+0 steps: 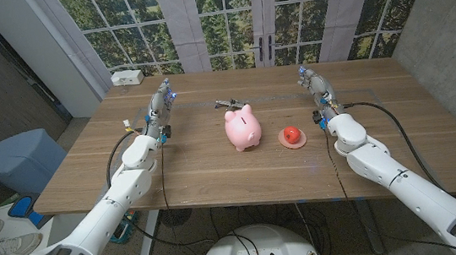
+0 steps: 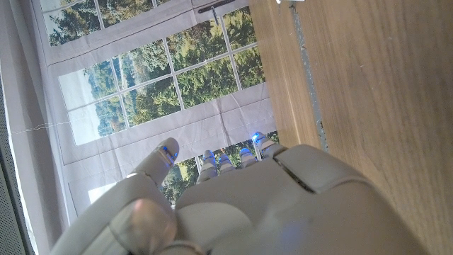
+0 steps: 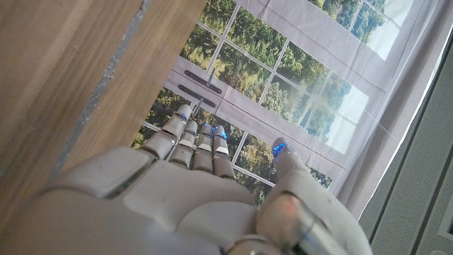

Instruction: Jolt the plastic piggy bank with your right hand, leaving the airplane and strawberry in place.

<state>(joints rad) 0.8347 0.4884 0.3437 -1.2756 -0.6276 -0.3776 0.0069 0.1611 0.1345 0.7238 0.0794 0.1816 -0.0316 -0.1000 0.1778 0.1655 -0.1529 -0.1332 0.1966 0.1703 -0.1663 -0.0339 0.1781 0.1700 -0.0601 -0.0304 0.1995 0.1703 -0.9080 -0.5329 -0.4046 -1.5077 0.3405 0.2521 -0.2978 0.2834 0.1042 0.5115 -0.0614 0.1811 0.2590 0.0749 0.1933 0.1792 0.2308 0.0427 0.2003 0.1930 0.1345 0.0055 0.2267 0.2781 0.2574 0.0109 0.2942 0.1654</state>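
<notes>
A pink plastic piggy bank (image 1: 242, 128) stands at the middle of the wooden table (image 1: 216, 175). Just behind it lies a small grey toy airplane (image 1: 228, 104). To its right a red strawberry (image 1: 292, 135) sits on a small pink disc. My right hand (image 1: 314, 85) is at the far right of the table, well apart from the piggy bank, fingers straight and reaching toward the window, holding nothing. My left hand (image 1: 160, 101) mirrors it at the far left, also holding nothing. In the wrist views each hand (image 2: 233, 205) (image 3: 191, 198) shows straight fingers beside the table's surface.
A white box (image 1: 127, 77) lies at the table's far left corner. A blue bin (image 1: 19, 160) stands on the floor to the left. Windows with white frames run behind the table. Bare wood lies between each hand and the central objects.
</notes>
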